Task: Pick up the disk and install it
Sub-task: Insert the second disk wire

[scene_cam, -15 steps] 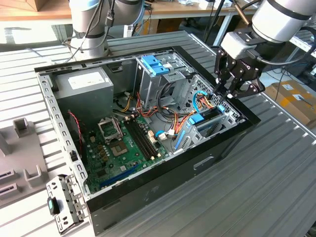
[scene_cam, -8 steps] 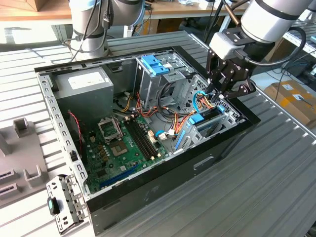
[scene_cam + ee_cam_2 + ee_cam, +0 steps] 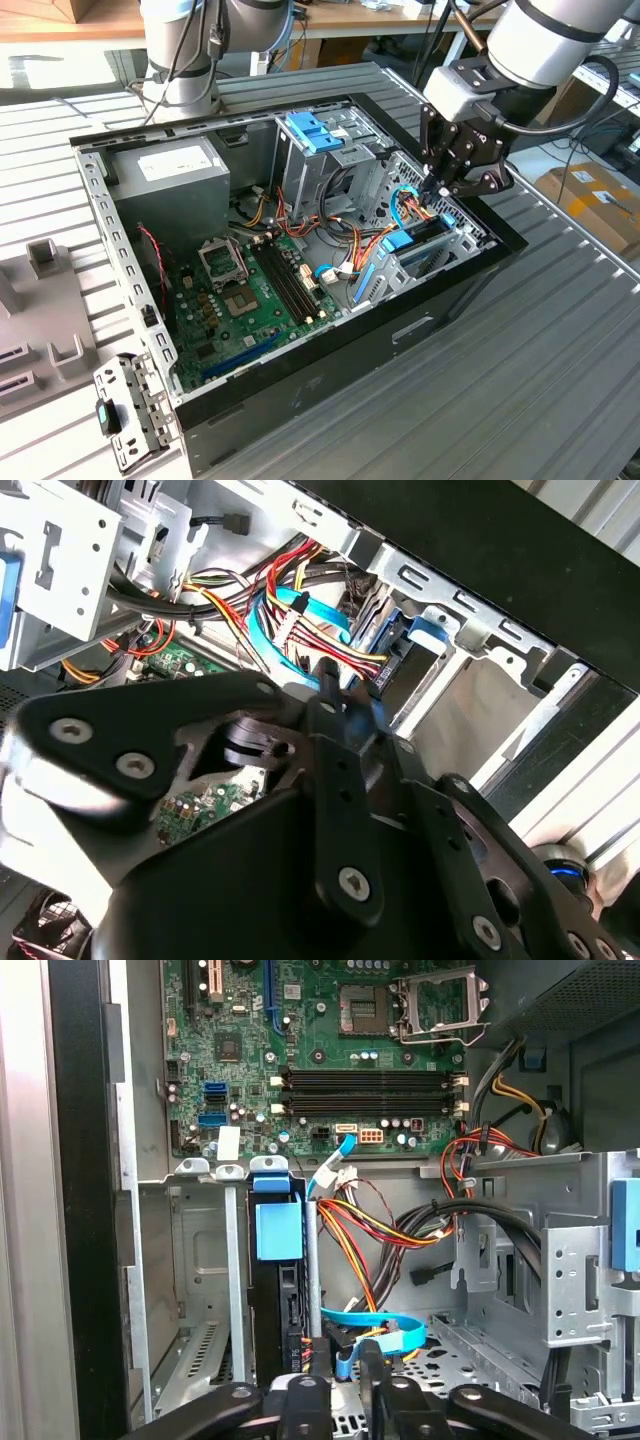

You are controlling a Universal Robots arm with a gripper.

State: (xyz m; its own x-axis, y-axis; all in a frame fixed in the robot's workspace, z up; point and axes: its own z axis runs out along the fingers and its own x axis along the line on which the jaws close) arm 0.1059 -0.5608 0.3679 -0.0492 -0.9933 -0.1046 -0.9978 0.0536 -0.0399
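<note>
A ribbed grey metal table (image 3: 560, 360) carries the open computer case (image 3: 300, 400). Just beside the case, at the exterior view's left, lie a perforated metal bracket (image 3: 130, 415) and a grey moulded tray (image 3: 40, 310).

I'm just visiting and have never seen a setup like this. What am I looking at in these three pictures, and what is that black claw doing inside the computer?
The exterior view comes from a camera standing off to the side. It shows an open computer case lying on a slatted metal table, with a robot arm reaching in from above. The black claw at its end is the gripper, the part that grasps things.

Both wrist views come from cameras riding on the arm, so they look down past the gripper into the case. There you see the green motherboard, bundles of coloured cables and metal drive bays.

The disk, a dark drive with bright blue rails, already stands in its bay. The gripper hangs just above that corner, among the cables. Whether it grips anything cannot be told.
</note>
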